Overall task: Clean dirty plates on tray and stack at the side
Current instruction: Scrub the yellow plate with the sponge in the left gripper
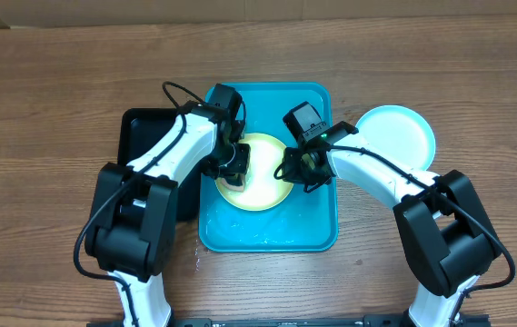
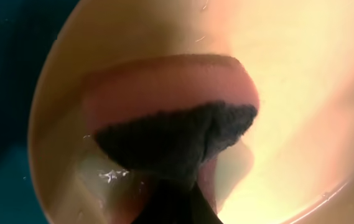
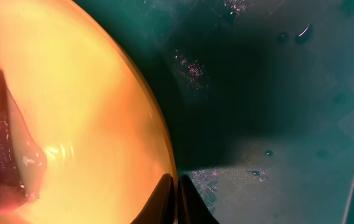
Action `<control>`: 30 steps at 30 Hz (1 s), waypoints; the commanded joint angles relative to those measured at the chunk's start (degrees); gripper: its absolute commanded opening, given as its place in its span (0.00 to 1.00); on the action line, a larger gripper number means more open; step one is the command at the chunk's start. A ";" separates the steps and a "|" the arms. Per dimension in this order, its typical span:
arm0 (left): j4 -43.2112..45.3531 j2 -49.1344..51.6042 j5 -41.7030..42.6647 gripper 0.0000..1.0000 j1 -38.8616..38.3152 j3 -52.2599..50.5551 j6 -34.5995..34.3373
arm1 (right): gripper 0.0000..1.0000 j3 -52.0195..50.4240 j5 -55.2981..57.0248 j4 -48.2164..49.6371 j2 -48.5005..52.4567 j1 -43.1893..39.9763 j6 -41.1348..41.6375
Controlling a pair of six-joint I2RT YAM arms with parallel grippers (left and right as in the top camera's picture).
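Brown wood-grain table (image 1: 49, 82) is filling the overhead view, with the tray (image 1: 267, 234) sitting at the centre of the frame and a smaller black tray (image 1: 140, 132) lying just to its left, partly under the left arm. A yellow-green plate (image 1: 263, 177) is resting inside the tray, in its middle, a little to the left. A light cyan plate (image 1: 394, 132) is lying on the bare wood just beside the tray's upper right corner.

Both arms are reaching in from the bottom of the frame and meeting over the yellow-green plate. The left gripper (image 1: 233, 173) is hanging over the plate's left side with its jaws pinched tight on a sponge (image 2: 164, 93). In the left wrist view the sponge is showing a pinkish body and a dark scouring face, bent where it is pressing against the plate's inner surface, with a wet sheen lying beside it.

The right gripper (image 3: 175, 193) is standing at the plate's right edge. In the right wrist view its two fingers are closing together at the bottom centre of the frame, nipping the plate's thin rim between them. To the right of that rim the tray floor is glistening with scattered water droplets, and the sponge is peeking in at the far left edge.
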 commanded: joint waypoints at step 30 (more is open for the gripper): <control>-10.43 1.38 6.08 0.04 4.35 11.76 1.73 | 0.04 0.61 0.11 0.13 0.50 0.28 -0.07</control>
